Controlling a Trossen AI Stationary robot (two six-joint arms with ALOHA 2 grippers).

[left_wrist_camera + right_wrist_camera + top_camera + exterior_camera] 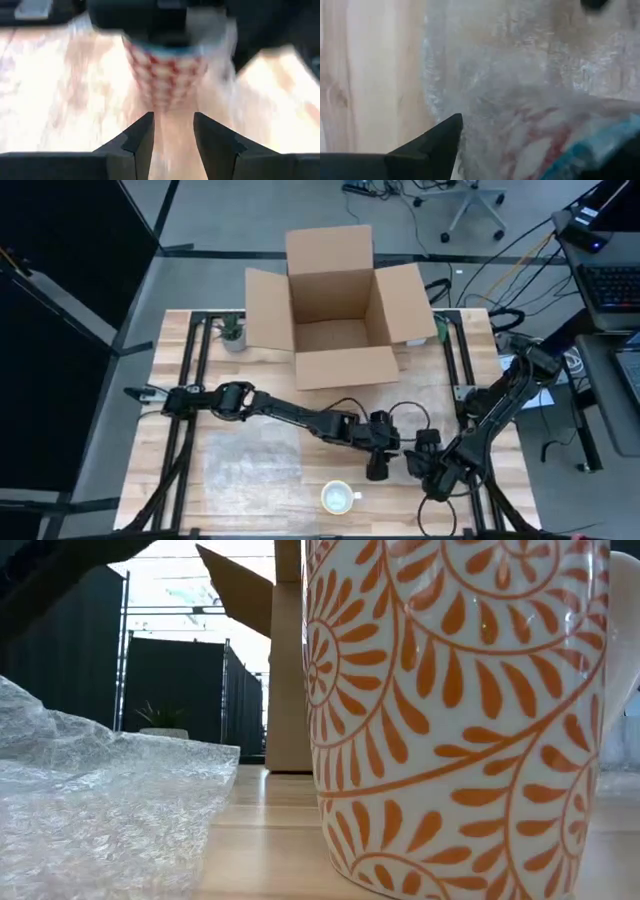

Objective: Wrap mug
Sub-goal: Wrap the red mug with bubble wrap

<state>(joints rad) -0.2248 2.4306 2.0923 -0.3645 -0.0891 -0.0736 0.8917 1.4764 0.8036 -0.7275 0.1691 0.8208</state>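
Note:
The mug (338, 498), white with an orange leaf pattern (460, 720), stands upright on its base near the table's front edge. A sheet of bubble wrap (250, 460) lies flat on the table to its left, close to the mug (100, 800). My left gripper (378, 470) hovers just right of and behind the mug. It is open, with nothing between its fingers (172, 135), and the mug (167, 75) lies ahead of them. My right gripper (425, 468) is further right, open and touching nothing; one finger (430, 145) shows, with the mug (560, 150) beside it.
An open cardboard box (335, 310) stands at the table's far side, its flaps spread. A small potted plant (233, 330) sits to the box's left. Black frame rails (190, 380) run along both sides of the wooden table. Cables (410, 415) loop behind the grippers.

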